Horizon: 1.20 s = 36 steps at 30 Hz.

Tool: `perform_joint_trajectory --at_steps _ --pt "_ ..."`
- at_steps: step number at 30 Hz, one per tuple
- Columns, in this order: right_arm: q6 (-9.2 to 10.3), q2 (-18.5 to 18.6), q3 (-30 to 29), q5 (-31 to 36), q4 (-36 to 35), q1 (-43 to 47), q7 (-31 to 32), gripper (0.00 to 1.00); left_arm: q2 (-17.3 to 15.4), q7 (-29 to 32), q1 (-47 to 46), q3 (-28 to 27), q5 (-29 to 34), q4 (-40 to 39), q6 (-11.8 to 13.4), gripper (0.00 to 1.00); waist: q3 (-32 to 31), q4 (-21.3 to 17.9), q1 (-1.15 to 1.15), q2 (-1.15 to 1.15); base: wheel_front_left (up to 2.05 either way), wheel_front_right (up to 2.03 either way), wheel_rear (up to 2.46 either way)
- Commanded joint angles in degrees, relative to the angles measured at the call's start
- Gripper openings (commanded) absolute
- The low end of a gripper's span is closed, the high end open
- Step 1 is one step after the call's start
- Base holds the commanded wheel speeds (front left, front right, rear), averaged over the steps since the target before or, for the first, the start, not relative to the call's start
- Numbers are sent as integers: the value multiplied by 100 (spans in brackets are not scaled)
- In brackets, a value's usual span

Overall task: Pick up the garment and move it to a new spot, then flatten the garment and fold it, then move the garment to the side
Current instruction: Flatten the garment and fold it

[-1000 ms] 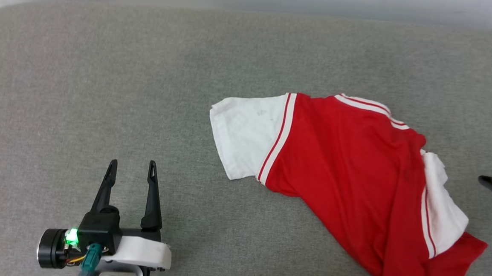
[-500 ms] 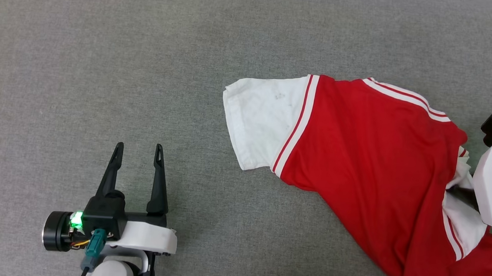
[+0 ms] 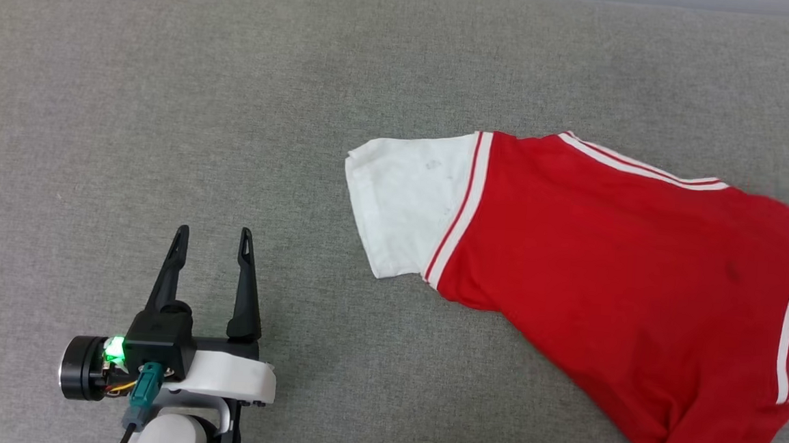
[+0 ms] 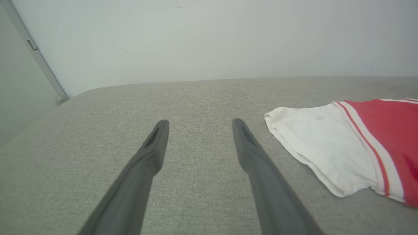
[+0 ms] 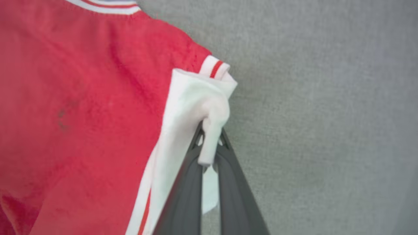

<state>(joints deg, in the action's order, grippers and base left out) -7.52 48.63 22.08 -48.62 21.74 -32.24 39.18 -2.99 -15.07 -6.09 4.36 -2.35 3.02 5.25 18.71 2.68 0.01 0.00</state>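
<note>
The garment (image 3: pixel 611 262), a red T-shirt with white sleeves and striped trim, stretches across the right half of the grey cushion, one white sleeve pointing left. In the right wrist view my right gripper (image 5: pixel 210 137) is shut on the other white sleeve of the garment (image 5: pixel 78 107), bunched fabric pinched between its dark fingers and lifted off the surface. My left gripper (image 3: pixel 211 248) rests open at the lower left, well left of the shirt. Through the left wrist camera the left gripper (image 4: pixel 199 125) stands apart over bare cushion, the garment (image 4: pixel 329 140) showing its white sleeve to the right.
A grey fabric cushion (image 3: pixel 169 98) carries everything; its rounded back edge meets a pale wall (image 4: pixel 209 39). A metal strip (image 4: pixel 36 55) runs down the wall at the far left.
My right gripper came in from the right, closed on the white sleeve and pulled it up and rightward, spreading the red body. The head camera shifted. My left gripper stayed open in place.
</note>
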Motion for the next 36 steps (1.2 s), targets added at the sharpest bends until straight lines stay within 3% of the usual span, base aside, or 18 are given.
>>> perform_joint_trajectory --at_steps 1,6,7,8,14,20,26,32,36 --pt "6 -83 -9 -35 167 161 13 0 -3 -14 17 -14 -2 -15 -6 100 19 0 -1 0 0 0 0" --pt "6 -449 -139 197 986 301 -169 0 -54 -14 -95 -18 58 58 -68 100 59 26 -1 0 0 0 0" --pt "7 -533 -158 243 1085 292 -246 30 -79 -14 -134 -32 65 80 -90 100 43 29 -1 0 0 0 0" --pt "7 -572 -158 320 1124 256 -356 100 -118 -14 -168 -45 76 113 -114 100 15 25 -1 0 0 0 0" --pt "7 -423 -286 903 798 13 -1423 100 -420 -14 -516 -148 44 397 -321 100 -238 -114 -1 0 0 0 0" --pt "6 -761 -793 1775 91 -120 -2965 100 -884 197 -1279 -114 -18 850 -765 100 -339 -349 -1 0 0 0 0" --pt "5 -1699 -1789 2824 -953 324 -4194 100 -1248 919 -2267 308 -91 1153 -1158 100 -308 -471 -1 0 0 0 0" --pt "7 -2690 -2215 3504 -2357 932 -4518 100 -1666 1580 -3155 923 -600 1350 -1257 100 -173 -722 -1 0 0 0 0" --pt "6 -3106 -2270 3750 -2971 1312 -4527 100 -2072 2224 -3758 1663 -1188 1536 -1255 100 -84 -862 -1 0 0 0 0"
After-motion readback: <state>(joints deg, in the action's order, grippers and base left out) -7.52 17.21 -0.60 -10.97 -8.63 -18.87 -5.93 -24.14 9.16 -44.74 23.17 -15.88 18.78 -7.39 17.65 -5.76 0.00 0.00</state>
